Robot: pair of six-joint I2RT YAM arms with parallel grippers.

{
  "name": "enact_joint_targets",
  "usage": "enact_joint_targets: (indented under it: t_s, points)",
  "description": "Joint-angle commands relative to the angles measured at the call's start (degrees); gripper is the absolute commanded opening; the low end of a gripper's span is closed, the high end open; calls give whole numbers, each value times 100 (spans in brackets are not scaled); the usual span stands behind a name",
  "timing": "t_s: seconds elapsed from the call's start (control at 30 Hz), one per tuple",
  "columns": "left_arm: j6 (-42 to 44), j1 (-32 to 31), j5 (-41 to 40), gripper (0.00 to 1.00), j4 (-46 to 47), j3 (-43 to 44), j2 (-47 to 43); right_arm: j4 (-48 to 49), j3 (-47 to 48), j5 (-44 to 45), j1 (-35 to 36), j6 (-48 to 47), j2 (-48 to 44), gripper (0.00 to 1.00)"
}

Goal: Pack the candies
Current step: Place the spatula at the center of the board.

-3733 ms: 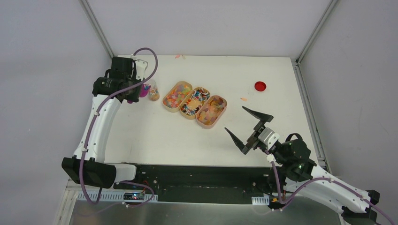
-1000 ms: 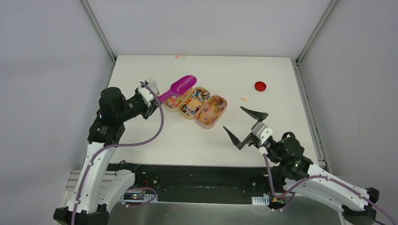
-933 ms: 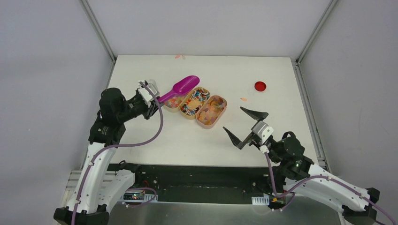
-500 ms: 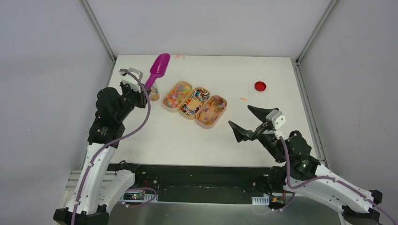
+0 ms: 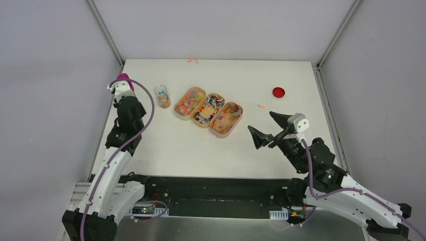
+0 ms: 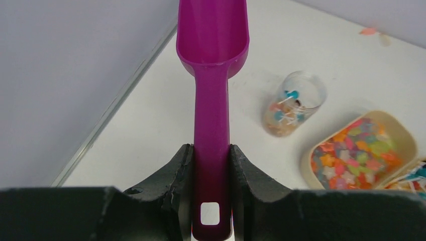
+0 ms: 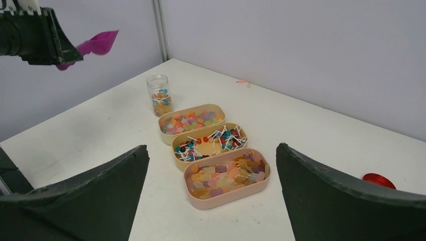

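The candies lie in three oval trays in a row. Bright mixed bits (image 5: 190, 102) fill the left one, red, teal and dark pieces with white sticks (image 5: 208, 109) the middle one, and translucent orange-yellow gummies (image 5: 226, 119) the right one. A small clear jar (image 5: 162, 96) left of the trays holds a few candies. My left gripper (image 6: 211, 150) is shut on the handle of the magenta scoop (image 6: 212, 100), held high at the table's left edge, left of the jar (image 6: 294, 103). The scoop's bowl looks empty. My right gripper (image 7: 212, 147) is wide open and empty, facing the trays from the right.
A flat red disc (image 5: 278, 92) lies at the back right, also in the right wrist view (image 7: 379, 179). Stray candy bits lie at the back edge (image 5: 192, 61) and near the disc (image 5: 260, 106). Grey walls and a metal frame close in the table.
My left arm swung the scoop from over the trays to above the jar, then back to the left edge and upright. My right gripper turned toward the trays, staying open.
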Motion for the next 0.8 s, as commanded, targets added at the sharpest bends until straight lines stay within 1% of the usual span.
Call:
enact_joint_targets:
  t_s: [0.0, 0.1, 0.23, 0.3, 0.4, 0.5, 0.67, 0.77]
  points:
    - [-1020, -33, -1102, 0, 52, -231, 282, -107, 252, 205, 33, 191, 32, 100]
    - [-1772, -33, -1255, 0, -122, -473, 493, -268, 353, 540, 25, 380, 128, 100]
    - [-2449, -33, -1417, 0, -162, -822, 825, -763, 673, 1302, 26, 1153, 307, 100]
    - [-2639, -37, -1367, 0, -175, -915, 1006, -1012, 757, 1408, 26, 1305, 340, 100]
    - [-3030, -33, -1166, 0, -198, -1047, 1262, -1058, 615, 1517, 27, 1342, 291, 100]
    - [-3394, -33, -1003, 0, -194, -1186, 1525, -1094, 391, 1918, 31, 1569, 189, 100]
    - [-3570, -33, -863, 0, -181, -1226, 2009, -1256, 251, 2066, 25, 1777, 57, 100]
    - [-3676, -38, -784, 5, -161, -1225, 2223, -1411, 307, 2196, 30, 1822, 94, 100]
